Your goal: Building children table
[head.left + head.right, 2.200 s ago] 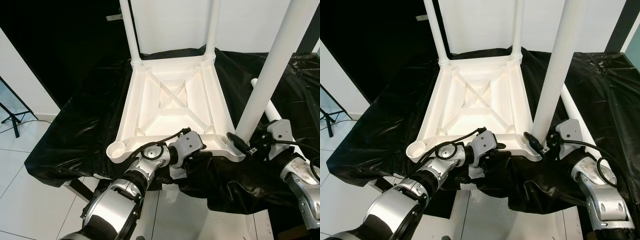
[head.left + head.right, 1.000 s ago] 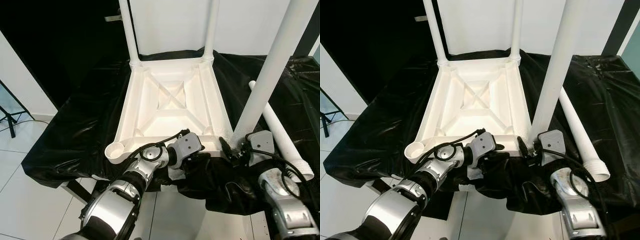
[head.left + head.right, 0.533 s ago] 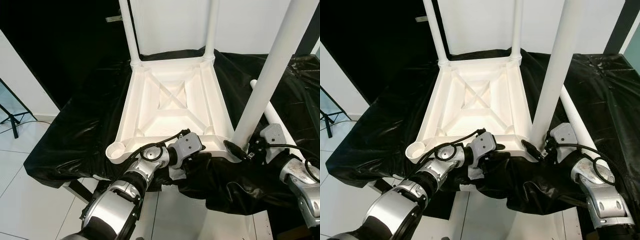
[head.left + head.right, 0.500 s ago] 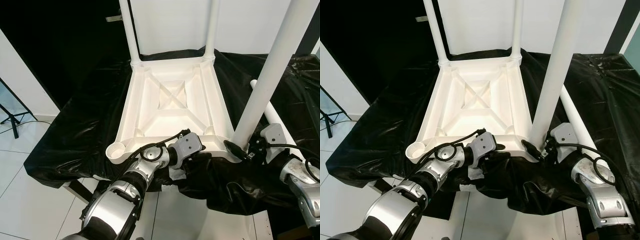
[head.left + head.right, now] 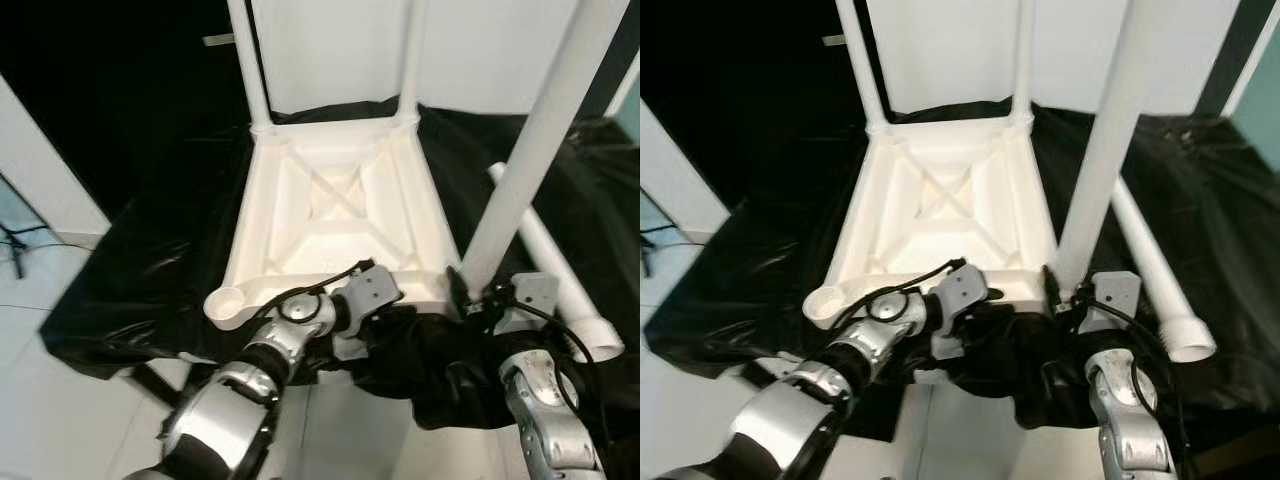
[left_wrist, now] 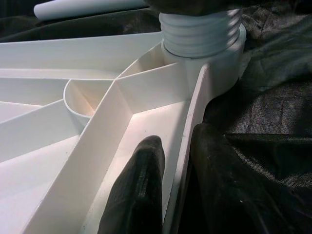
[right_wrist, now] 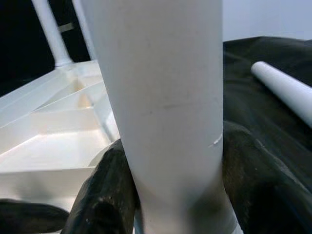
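The white table top [image 5: 340, 215] lies upside down on a black sheet. Two white legs [image 5: 248, 60] [image 5: 410, 55] stand upright in its far corners. A third leg [image 5: 520, 170] stands in the near right corner socket, its threaded end [image 6: 200, 31] seated there. My right gripper [image 7: 170, 161] is shut on this leg just above its base, one black finger [image 7: 105, 195] on each side. My left gripper [image 6: 180, 141] is shut on the table top's near rim, one finger [image 6: 144, 180] inside and one outside. The near left corner socket [image 5: 228, 303] holds nothing.
A fourth white leg [image 5: 1150, 265] lies loose on the black sheet [image 5: 160, 260] to the right of the table top. The sheet hangs over the near edge of the support below my arms. White floor [image 5: 50, 400] lies at the left, a white wall behind.
My right wrist has swung round the leg's base toward me, still gripping it. The left gripper stays on the rim. The whole view has shifted slightly.
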{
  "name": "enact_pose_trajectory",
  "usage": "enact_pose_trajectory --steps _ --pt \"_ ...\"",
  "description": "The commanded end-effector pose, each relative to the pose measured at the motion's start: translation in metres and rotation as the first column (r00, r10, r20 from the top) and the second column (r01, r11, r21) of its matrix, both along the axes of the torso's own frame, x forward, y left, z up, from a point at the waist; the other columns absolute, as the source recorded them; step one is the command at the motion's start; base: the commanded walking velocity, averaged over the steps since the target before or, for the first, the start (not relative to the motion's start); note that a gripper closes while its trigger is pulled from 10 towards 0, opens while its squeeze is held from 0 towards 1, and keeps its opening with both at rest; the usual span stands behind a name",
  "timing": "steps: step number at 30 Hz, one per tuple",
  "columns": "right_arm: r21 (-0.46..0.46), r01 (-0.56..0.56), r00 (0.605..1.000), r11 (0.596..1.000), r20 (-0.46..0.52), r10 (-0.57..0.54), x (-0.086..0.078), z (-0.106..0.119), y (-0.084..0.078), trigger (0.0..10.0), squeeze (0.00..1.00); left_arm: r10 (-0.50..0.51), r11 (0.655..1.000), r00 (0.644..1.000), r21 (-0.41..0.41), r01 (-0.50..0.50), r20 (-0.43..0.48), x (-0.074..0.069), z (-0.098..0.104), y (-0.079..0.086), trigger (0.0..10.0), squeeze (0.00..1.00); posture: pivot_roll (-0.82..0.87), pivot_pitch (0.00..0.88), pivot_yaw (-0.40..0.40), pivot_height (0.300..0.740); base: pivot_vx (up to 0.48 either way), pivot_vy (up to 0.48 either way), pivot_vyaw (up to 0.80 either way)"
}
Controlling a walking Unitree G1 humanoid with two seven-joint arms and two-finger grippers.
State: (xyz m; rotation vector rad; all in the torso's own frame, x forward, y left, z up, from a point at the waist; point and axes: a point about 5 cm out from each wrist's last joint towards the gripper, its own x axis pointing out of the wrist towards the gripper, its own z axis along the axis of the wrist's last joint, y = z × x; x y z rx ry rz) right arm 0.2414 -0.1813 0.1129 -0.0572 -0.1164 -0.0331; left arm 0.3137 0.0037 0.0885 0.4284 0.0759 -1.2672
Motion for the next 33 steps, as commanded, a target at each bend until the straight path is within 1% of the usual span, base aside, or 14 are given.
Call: enact_pose_trajectory --steps 1,8,9,12,13,14,15,17,19,20,24,25,28,33 --pt "0.002 0.095 0.991 0.995 -0.094 -0.095 -0.007 -0.020 -0.002 0.0 0.00 0.039 0.996 0.997 0.077 -0.034 -0.059 -0.006 -0.021 0.010 9.2 0.00 -0.16 0.000 0.068 0.740 0.000 0.000 0.00" --pt "-0.015 0.082 0.994 0.997 -0.076 -0.082 0.003 -0.013 -0.003 0.0 0.00 0.035 0.996 0.998 0.078 -0.030 -0.059 -0.006 -0.020 0.008 9.2 0.00 -0.17 0.000 0.068 0.740 0.000 0.000 0.00" --pt "-0.035 0.049 0.996 0.998 -0.079 -0.051 0.005 -0.012 -0.001 7.3 0.00 0.035 0.997 0.998 0.077 -0.031 -0.058 -0.005 -0.019 0.007 9.2 0.00 -0.17 0.000 0.066 0.740 0.000 0.000 0.00" --pt "-0.049 0.027 0.996 0.998 -0.083 -0.031 0.006 -0.012 0.001 7.3 0.00 0.035 0.997 0.998 0.076 -0.031 -0.057 -0.005 -0.019 0.006 9.2 0.00 -0.17 0.000 0.066 0.740 0.000 0.000 0.00" --pt "-0.040 -0.020 0.996 0.999 -0.085 0.016 0.007 -0.012 0.005 10.0 0.00 0.036 0.997 0.998 0.075 -0.032 -0.056 -0.005 -0.018 0.006 9.2 0.00 -0.17 0.000 0.064 0.740 0.000 0.000 0.00" --pt "-0.036 -0.121 0.990 0.992 -0.077 0.118 0.007 -0.009 0.010 10.0 1.00 0.036 0.997 0.998 0.075 -0.032 -0.057 -0.005 -0.019 0.007 9.2 0.00 -0.17 0.000 0.061 0.740 0.000 0.000 0.00" --pt "-0.036 -0.121 0.990 0.992 -0.077 0.118 0.007 -0.009 0.010 10.0 1.00 0.036 0.997 0.998 0.075 -0.032 -0.057 -0.005 -0.019 0.007 9.2 0.00 -0.17 0.000 0.061 0.740 0.000 0.000 0.00" --pt "-0.064 -0.251 0.966 0.966 -0.080 0.246 0.006 -0.004 0.011 10.0 1.00 0.036 0.997 0.998 0.077 -0.031 -0.059 -0.006 -0.021 0.008 9.2 0.00 -0.17 0.000 0.056 0.740 0.000 0.000 0.00" --pt "-0.089 -0.288 0.956 0.953 -0.087 0.281 0.005 -0.003 0.008 10.0 1.00 0.035 0.996 0.998 0.079 -0.030 -0.060 -0.007 -0.022 0.008 9.2 0.00 -0.17 0.000 0.056 0.740 0.000 0.000 0.00" --pt "-0.120 -0.336 0.940 0.934 -0.106 0.324 0.004 -0.002 0.004 10.0 0.00 0.034 0.996 0.998 0.080 -0.029 -0.061 -0.007 -0.022 0.009 9.1 0.00 -0.17 0.000 0.055 0.740 0.000 0.000 0.00" --pt "-0.180 -0.448 0.892 0.876 -0.161 0.423 0.000 0.001 -0.009 10.0 0.00 0.030 0.996 0.998 0.083 -0.025 -0.060 -0.007 -0.022 0.009 9.1 0.00 -0.17 0.000 0.050 0.740 0.000 0.000 0.00" --pt "-0.180 -0.448 0.892 0.876 -0.161 0.423 0.000 0.001 -0.009 10.0 0.00 0.030 0.996 0.998 0.083 -0.025 -0.060 -0.007 -0.022 0.009 9.1 0.00 -0.17 0.000 0.050 0.740 0.000 0.000 0.00" --pt "-0.235 -0.534 0.842 0.812 -0.237 0.485 -0.004 0.001 -0.020 10.0 0.00 0.025 0.996 0.998 0.085 -0.020 -0.059 -0.008 -0.023 0.008 9.0 0.00 -0.17 0.000 0.047 0.740 0.000 0.000 0.00" --pt "-0.249 -0.582 0.810 0.774 -0.265 0.524 -0.001 0.006 -0.030 10.0 0.00 0.018 0.996 0.998 0.087 -0.013 -0.061 -0.009 -0.024 0.008 9.0 0.00 -0.17 0.000 0.043 0.740 0.000 0.000 0.00"
